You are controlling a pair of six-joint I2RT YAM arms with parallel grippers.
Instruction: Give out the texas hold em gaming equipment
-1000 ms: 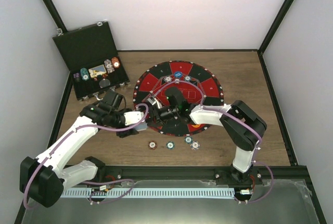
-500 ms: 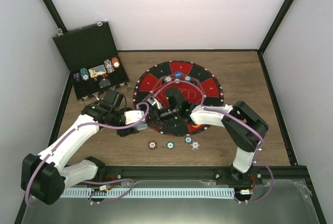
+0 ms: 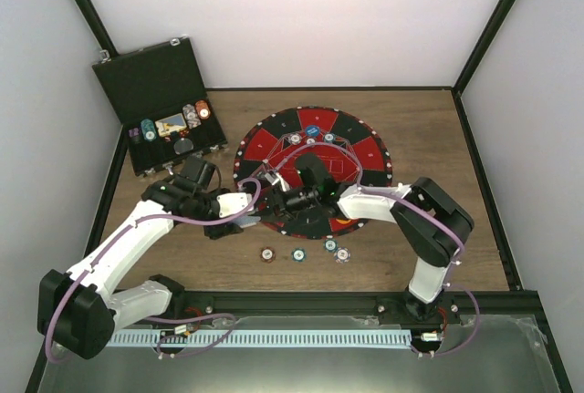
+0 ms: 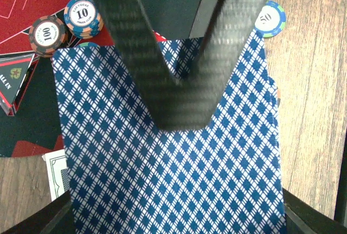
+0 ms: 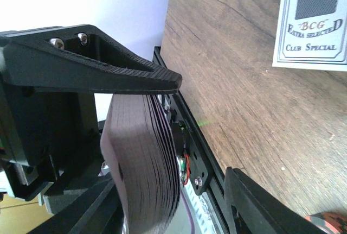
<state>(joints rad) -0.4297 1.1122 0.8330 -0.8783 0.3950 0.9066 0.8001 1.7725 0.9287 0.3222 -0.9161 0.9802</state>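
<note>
A deck of blue diamond-backed cards (image 4: 173,179) fills the left wrist view. My left gripper (image 4: 176,196) is shut on it, one finger at each long side. The deck shows edge-on in the right wrist view (image 5: 141,174). My right gripper (image 5: 171,182) is open around its thickness: one finger lies over the card back, the other stands apart. Both grippers meet at the mat's left edge in the top view, left (image 3: 254,208), right (image 3: 272,198). Chips (image 3: 298,253) lie in a row on the wood in front. Chips marked 10 (image 4: 83,16) and 100 (image 4: 50,34) lie on the mat.
The round red-and-black mat (image 3: 365,151) holds chips and a blue disc (image 3: 312,129) at its far side. The open black case (image 3: 137,83) stands at the back left with chips inside. A printed card (image 5: 312,19) lies on the wood. A chip marked 50 (image 4: 269,19) lies beside the deck.
My right gripper has slid a little to the right, drawing back from the deck in my left gripper. The left arm has barely moved.
</note>
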